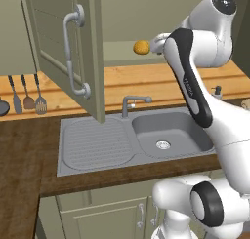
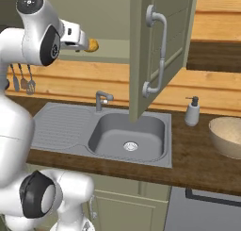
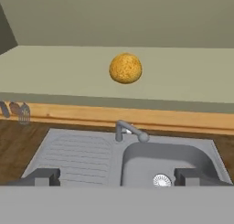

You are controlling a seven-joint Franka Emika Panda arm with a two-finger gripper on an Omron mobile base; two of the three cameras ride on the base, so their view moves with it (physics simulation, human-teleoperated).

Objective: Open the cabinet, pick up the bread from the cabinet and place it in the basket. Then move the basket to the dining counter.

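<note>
Arm reaching high and forward, elbow bent down low, forearm angling up from it to the wrist, gripper (image 3: 117, 176) level and pointing straight ahead with jaws spread wide apart, nothing between the two dark fingertips (image 3: 42, 176).

The cabinet (image 1: 58, 33) looks painted matt sage-green, its bar handles smooth grey metal. The bread (image 3: 125, 68) has a rough, speckled golden crust. The sink (image 2: 127, 133) is matt grey steel, set in a dark wood-plank worktop (image 2: 202, 159). The basket (image 2: 228, 135) looks smooth, pale beige.
</note>
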